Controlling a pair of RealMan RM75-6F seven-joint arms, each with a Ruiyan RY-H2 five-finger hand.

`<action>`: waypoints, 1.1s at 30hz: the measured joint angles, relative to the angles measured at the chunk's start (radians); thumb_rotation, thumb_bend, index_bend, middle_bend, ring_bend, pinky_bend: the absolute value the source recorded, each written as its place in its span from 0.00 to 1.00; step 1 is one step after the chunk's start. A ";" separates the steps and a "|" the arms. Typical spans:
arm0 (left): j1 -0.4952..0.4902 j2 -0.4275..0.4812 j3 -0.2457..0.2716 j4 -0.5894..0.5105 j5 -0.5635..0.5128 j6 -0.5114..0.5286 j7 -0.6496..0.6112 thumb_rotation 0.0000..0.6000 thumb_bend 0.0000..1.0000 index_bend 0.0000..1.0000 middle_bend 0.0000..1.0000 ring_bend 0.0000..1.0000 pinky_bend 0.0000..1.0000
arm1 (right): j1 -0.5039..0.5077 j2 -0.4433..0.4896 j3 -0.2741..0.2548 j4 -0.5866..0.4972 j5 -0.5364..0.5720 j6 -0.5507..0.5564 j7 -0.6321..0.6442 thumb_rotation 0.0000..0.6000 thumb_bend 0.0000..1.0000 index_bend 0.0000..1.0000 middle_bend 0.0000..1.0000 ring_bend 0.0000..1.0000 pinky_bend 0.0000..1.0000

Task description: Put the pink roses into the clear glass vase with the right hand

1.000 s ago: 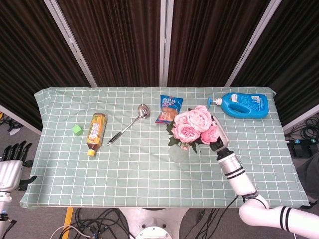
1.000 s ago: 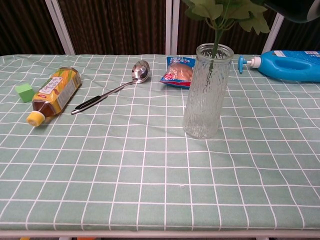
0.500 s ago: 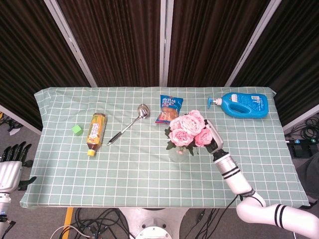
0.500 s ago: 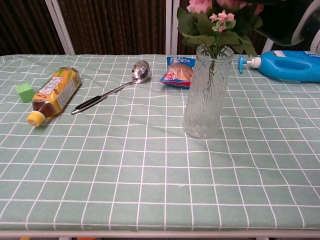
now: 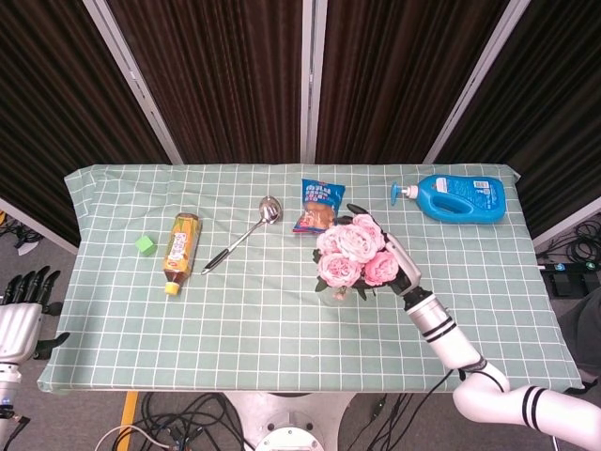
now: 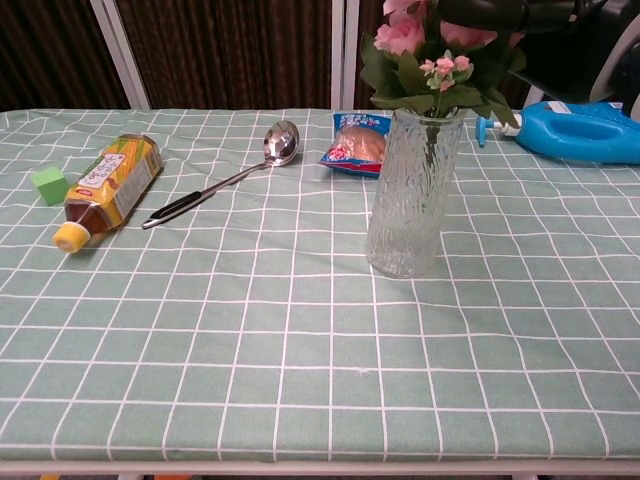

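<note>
Head view: the pink roses [image 5: 350, 254] stand over the clear glass vase [image 5: 331, 291], right of the table centre, their blooms hiding most of the vase. The right hand [image 5: 399, 266] lies against the right side of the bouquet, fingers wrapped around it. The left hand [image 5: 21, 303] hangs off the near left table edge, fingers apart, holding nothing.

Chest view: the stems are inside the vase [image 6: 412, 195]; foliage and blooms [image 6: 432, 60] sit at its rim. The right hand [image 6: 520, 14] appears only as dark fingers at the top edge.

Handling judgement: the bouquet is light, with soft blooms and thin, bendable stems; hold it at the bunched stems below the foliage, not at the petals. The vase is tall, narrow and fragile; side loads may tip it.
</note>
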 measured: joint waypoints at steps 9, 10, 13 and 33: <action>0.003 -0.002 -0.001 0.001 -0.002 0.002 0.002 1.00 0.00 0.05 0.00 0.00 0.02 | -0.022 0.056 -0.002 -0.005 -0.005 0.047 -0.059 1.00 0.00 0.00 0.00 0.00 0.00; 0.003 -0.002 -0.001 0.000 -0.002 0.003 0.003 1.00 0.00 0.05 0.00 0.00 0.02 | -0.030 0.065 -0.005 -0.005 -0.012 0.063 -0.063 1.00 0.00 0.00 0.00 0.00 0.00; 0.002 -0.002 -0.001 -0.002 -0.003 0.000 0.008 1.00 0.00 0.05 0.00 0.00 0.02 | -0.059 0.097 -0.017 -0.002 -0.033 0.114 -0.085 1.00 0.00 0.00 0.00 0.00 0.00; 0.001 0.001 -0.004 -0.047 0.017 0.027 0.047 1.00 0.00 0.05 0.00 0.00 0.02 | -0.317 0.204 -0.165 0.119 -0.165 0.437 -0.327 1.00 0.09 0.00 0.00 0.00 0.00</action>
